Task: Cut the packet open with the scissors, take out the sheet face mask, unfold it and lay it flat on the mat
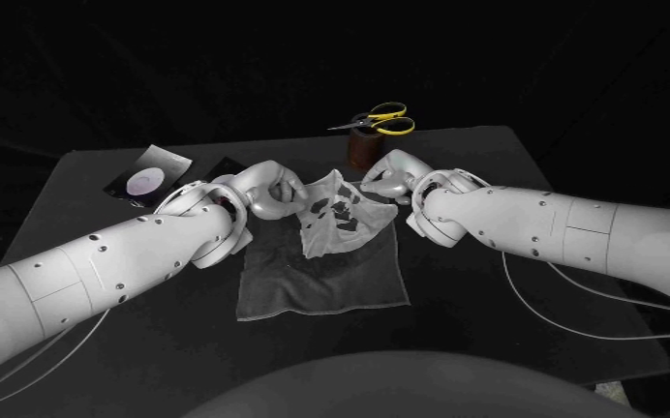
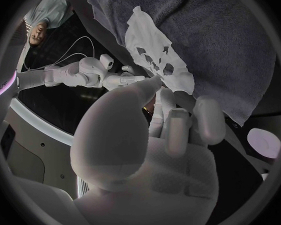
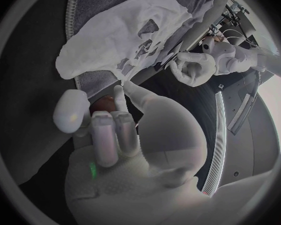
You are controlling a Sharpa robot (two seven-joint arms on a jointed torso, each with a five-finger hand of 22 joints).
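Observation:
The white sheet face mask (image 1: 335, 213) with its dark eye and mouth holes hangs spread between my two hands, and its lower edge drapes onto the grey mat (image 1: 321, 287). My left hand (image 1: 265, 191) pinches the mask's left upper edge. My right hand (image 1: 395, 178) pinches its right upper edge. In the left wrist view the mask (image 2: 154, 55) lies over the mat (image 2: 234, 45), just past my left hand's fingertips (image 2: 150, 85), with my right hand (image 2: 109, 71) beyond. The right wrist view has the mask (image 3: 125, 40) in front of my right hand (image 3: 115, 135), and my left hand (image 3: 193, 67) on its far side.
The yellow-handled scissors (image 1: 380, 120) lie across the top of a brown cup (image 1: 364, 152) just behind my right hand. The cut silver packet (image 1: 154, 171) lies at the table's back left, beside my left arm. A thin cable (image 1: 559, 326) trails on the table at the right.

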